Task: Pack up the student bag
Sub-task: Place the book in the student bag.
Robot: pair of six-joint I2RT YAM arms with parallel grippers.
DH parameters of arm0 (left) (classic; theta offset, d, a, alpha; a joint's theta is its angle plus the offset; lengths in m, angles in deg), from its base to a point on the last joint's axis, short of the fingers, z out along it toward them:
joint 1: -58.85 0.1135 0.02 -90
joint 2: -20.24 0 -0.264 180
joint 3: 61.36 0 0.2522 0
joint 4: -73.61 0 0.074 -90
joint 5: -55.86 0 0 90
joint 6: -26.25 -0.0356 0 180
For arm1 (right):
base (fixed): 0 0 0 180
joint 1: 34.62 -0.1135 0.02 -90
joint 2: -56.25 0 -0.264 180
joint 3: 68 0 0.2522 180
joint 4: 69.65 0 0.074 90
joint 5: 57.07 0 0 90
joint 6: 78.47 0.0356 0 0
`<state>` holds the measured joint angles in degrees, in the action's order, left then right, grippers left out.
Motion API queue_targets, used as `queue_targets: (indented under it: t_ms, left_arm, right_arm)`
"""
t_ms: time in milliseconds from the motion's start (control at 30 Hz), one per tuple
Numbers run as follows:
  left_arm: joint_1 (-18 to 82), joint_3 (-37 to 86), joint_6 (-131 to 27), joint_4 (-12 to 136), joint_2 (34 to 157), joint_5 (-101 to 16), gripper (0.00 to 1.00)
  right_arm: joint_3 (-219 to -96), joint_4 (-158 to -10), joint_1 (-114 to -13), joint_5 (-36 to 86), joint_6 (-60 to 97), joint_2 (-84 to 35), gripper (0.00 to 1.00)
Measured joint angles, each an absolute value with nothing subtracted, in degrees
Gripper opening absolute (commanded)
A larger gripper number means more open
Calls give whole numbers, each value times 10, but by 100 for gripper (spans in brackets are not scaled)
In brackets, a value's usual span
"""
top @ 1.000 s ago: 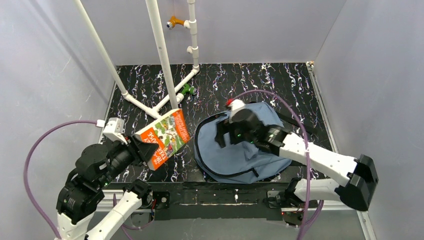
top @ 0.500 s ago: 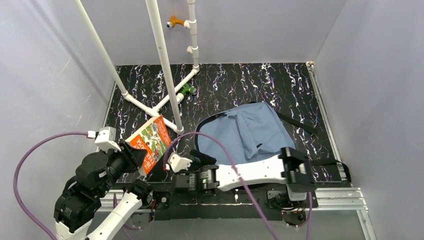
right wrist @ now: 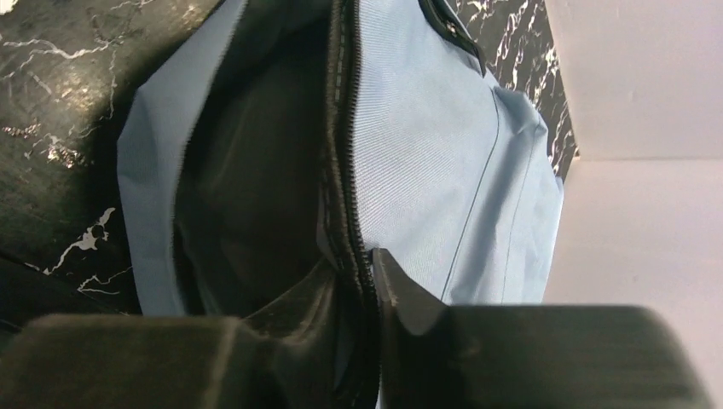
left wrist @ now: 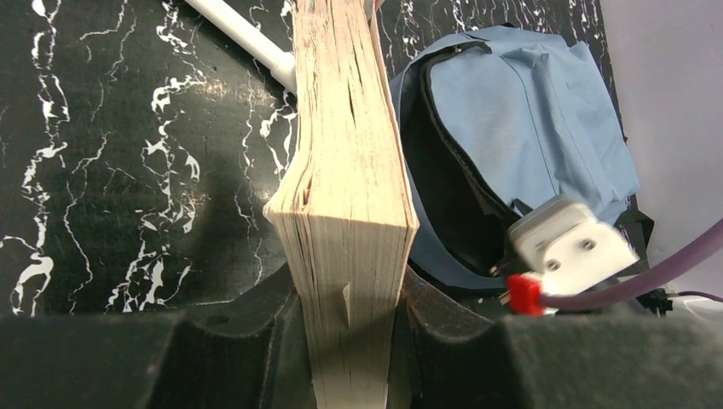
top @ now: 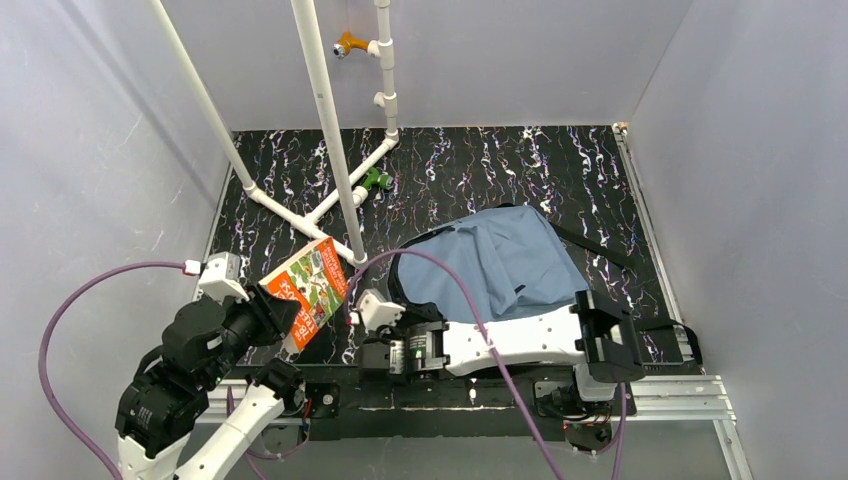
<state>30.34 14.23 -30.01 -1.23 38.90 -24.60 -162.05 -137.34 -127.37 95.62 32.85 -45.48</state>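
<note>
The student bag lies on the black marbled table right of centre, its mouth unzipped and facing left. The left wrist view shows its dark inside. My right gripper is shut on the black zipper edge of the bag's opening, one finger inside and one on the blue fabric. From above, that gripper sits at the bag's near-left rim. My left gripper is shut on a thick book, held on edge. Its orange and green cover hangs just left of the bag.
A white pipe frame rises from the table's back left, with a green clip at its foot. Grey walls close in on three sides. The bag's black strap trails to the right. My right wrist's white camera block sits close to the book.
My right arm swung from above the bag to its near-left rim and shut its jaws on the zipper edge. The left arm drew the book slightly toward the near left.
</note>
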Motion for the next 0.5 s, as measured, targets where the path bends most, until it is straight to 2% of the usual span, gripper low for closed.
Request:
queue_targets:
  t_ms: [167, 233, 267, 400, 467, 500]
  left_arm:
    - [303, 139, -295, -8, 409, -279, 0]
    - [303, 139, -293, -2, 425, -298, 0]
    - [303, 138, -292, 2, 434, -313, 0]
    - [303, 132, -284, 24, 470, -374, 0]
    - [303, 128, -277, 32, 484, -401, 0]
    - [303, 127, -274, 35, 493, -415, 0]
  right_arm:
    - [-1604, -1342, -1250, 947, 321, -429, 25]
    - [-1595, -1327, -1242, 937, 315, -429, 40]
    - [-1590, -1320, -1239, 929, 313, -429, 45]
    - [-1569, -1304, -1231, 917, 306, -431, 44]
    - [-1566, -1302, -1231, 921, 308, -436, 19]
    - [-1565, -1301, -1231, 925, 309, -436, 1]
